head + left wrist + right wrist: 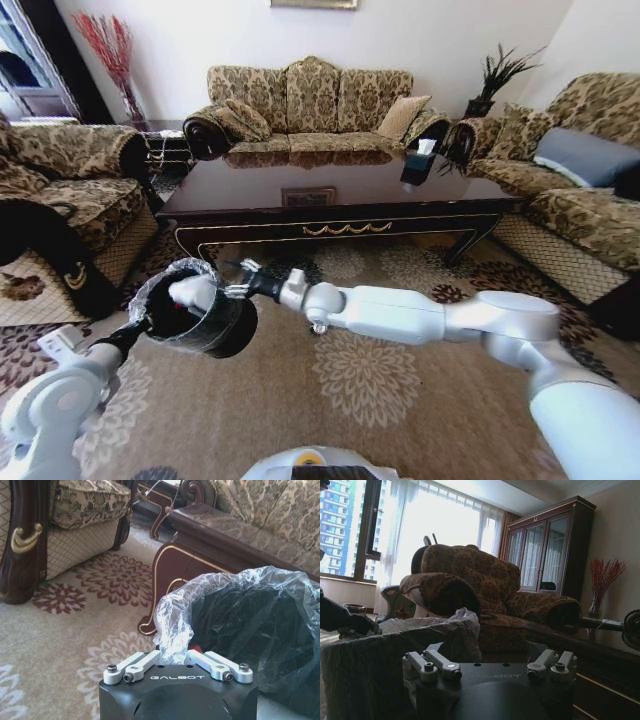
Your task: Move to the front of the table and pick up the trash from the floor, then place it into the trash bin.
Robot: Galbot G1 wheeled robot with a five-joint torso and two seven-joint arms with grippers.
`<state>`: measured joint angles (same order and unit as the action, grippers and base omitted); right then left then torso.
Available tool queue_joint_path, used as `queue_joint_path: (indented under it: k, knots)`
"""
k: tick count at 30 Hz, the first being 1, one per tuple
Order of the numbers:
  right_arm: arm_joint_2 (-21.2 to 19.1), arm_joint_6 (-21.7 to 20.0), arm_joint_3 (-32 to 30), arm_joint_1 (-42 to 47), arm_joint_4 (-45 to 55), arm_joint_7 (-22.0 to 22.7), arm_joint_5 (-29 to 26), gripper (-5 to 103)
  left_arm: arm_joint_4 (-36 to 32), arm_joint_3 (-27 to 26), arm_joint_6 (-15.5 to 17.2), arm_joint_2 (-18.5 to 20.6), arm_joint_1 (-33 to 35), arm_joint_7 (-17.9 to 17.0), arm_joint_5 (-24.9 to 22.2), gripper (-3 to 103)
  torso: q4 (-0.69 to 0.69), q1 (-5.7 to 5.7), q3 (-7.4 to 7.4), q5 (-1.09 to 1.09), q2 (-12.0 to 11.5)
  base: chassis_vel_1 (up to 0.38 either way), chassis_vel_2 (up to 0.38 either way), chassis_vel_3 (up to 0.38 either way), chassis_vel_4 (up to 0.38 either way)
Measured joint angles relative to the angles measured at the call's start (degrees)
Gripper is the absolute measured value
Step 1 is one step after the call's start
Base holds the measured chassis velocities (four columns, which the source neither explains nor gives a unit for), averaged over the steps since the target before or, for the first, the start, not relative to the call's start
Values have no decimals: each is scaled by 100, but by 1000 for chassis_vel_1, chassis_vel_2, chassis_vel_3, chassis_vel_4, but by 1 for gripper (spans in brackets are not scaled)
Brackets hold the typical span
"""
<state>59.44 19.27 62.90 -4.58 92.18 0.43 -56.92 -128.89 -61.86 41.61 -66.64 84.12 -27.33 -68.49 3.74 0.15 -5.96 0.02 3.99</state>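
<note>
Holding the trash bin by its rim at lower left, left claw clamped on the liner; right claw splayed wide, empty, beside its mouth. Keep the bin level.

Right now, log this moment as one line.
left gripper: shut on trash bin rim, held off floor | right gripper: open beside bin | table: behind

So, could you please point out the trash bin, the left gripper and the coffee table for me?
trash bin (215,325): head view, black side wall.
left gripper (176,656): left wrist view, midway between fingertips on the bag-lined rim.
coffee table (340,185): head view, glossy top.
</note>
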Motion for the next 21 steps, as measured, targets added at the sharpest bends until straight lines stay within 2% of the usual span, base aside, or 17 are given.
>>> queue_joint_path:
  k: [2, 9, 14, 15, 19, 20, 21]
  knots:
    - [-204, 2, -70, 111, 45, 2, 6, 97, -28, -36, 0, -2, 5, -5, -10, 4, 1, 0, 0, 0, 0, 0, 0, 0, 0]
    - [-542, -127, -495, 530, 3, 19, -314, 100, -87, -224, 0, 53, 24, -48, -45, 4, -1, 0, 0, 0, 0, 0, 0, 0, 0]
    - [-681, -773, -719, 896, -518, 316, -274, 100, -109, -574, 0, 159, -42, -138, -348, 4, 0, 0, 0, -1, 0, 0, 0, 0, 0]
    - [-681, -773, -719, 896, -518, 316, -274, 100, -109, -574, 0, 159, -42, -138, -348, 4, 0, 0, 0, -1, 0, 0, 0, 0, 0]
    - [-484, -1678, -790, 1254, -1045, 1187, -597, 100, -72, -836, -1, 213, -39, -144, -454, 4, 0, 0, 0, 0, 0, 0, 0, 0, 0]
    - [-484, -1678, -790, 1254, -1045, 1187, -597, 100, -72, -836, -1, 213, -39, -144, -454, 4, 0, 0, 0, 0, 0, 0, 0, 0, 0]
    - [-388, -1940, -788, 1337, -1203, 1534, -686, 100, -26, -879, 0, 231, -37, -146, -459, 4, -2, 0, 0, -2, 0, 0, 0, 0, 0]
